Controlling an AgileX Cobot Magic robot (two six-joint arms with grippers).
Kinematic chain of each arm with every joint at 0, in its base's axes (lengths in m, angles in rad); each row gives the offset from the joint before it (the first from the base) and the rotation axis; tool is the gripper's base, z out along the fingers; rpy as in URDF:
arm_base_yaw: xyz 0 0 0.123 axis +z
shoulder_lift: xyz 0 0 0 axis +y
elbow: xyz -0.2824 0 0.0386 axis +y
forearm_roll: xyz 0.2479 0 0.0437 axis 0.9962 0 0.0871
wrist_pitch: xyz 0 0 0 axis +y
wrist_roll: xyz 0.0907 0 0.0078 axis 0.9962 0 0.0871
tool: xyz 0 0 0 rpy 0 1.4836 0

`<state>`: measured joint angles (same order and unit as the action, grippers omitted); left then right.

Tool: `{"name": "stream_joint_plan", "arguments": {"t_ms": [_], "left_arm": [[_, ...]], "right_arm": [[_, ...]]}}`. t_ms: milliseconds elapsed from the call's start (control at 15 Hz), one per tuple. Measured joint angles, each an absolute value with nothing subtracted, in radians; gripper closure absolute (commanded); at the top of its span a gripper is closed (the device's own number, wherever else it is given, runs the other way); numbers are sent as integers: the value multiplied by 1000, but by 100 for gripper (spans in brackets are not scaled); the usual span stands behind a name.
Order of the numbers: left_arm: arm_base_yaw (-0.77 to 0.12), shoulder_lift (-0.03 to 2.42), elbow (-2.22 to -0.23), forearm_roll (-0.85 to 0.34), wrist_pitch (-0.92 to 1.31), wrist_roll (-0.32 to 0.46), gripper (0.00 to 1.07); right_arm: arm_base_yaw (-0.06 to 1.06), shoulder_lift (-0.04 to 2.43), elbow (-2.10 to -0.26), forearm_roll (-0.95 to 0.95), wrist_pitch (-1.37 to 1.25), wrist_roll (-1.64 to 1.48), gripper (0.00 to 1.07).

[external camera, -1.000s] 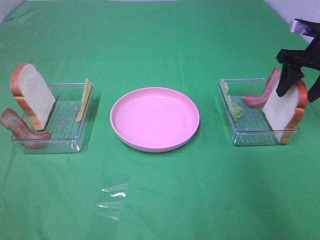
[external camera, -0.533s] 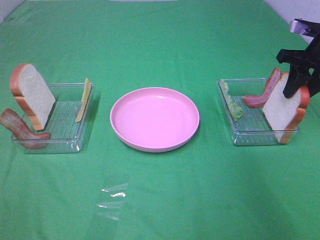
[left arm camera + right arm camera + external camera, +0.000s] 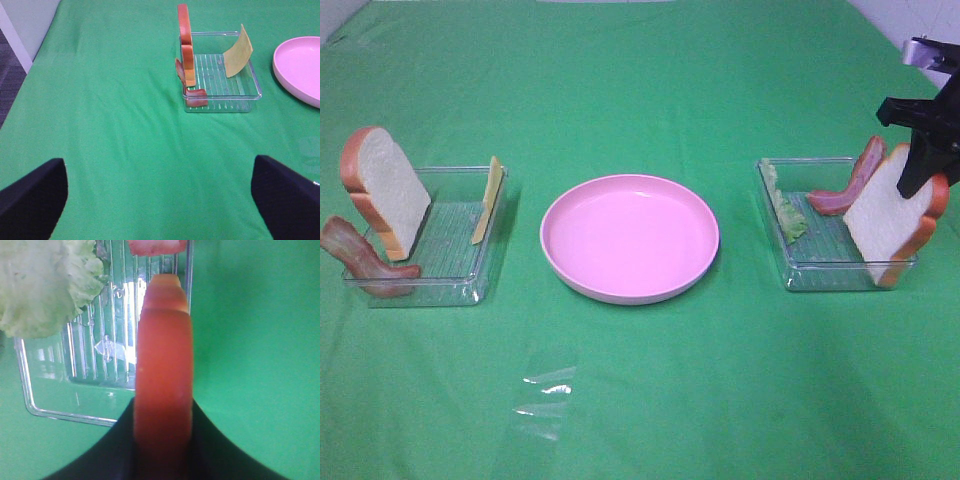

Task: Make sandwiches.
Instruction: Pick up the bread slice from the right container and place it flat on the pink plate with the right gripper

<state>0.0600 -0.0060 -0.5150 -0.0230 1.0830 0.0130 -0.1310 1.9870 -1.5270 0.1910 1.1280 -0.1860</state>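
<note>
My right gripper (image 3: 923, 168) is closed on the top crust of a white bread slice (image 3: 890, 218) that stands tilted at the right end of the right clear tray (image 3: 800, 272). In the right wrist view the orange crust (image 3: 163, 385) fills the gap between the black fingers (image 3: 210, 442). Pale green lettuce (image 3: 786, 213) and a bacon strip (image 3: 850, 185) sit in that tray. The left tray (image 3: 455, 285) holds another bread slice (image 3: 388, 192), a bacon strip (image 3: 360, 260) and a yellow cheese slice (image 3: 487, 200). My left gripper (image 3: 160, 200) is open, well short of the left tray (image 3: 220, 102).
A round pink plate (image 3: 630, 237), with nothing on it, sits between the two trays on the green cloth. A small piece of clear film (image 3: 545, 395) lies on the cloth in front of the plate. The table's right edge is near the right arm.
The right gripper has closed on the bread slice's top crust. The left side is unchanged.
</note>
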Motion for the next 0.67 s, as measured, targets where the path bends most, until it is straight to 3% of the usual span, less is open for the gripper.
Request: {"name": "stream_joint_plan", "arguments": {"t_ms": [400,667], "left_arm": [[60,-6,-515,-23,1083,13,16],[60,-6,-515,-23,1083,13,16]], "right_arm": [[-131,1784,-1527,242,1167,-168,107],[-74,1713,-1527,571,1152,-225,107]]}}
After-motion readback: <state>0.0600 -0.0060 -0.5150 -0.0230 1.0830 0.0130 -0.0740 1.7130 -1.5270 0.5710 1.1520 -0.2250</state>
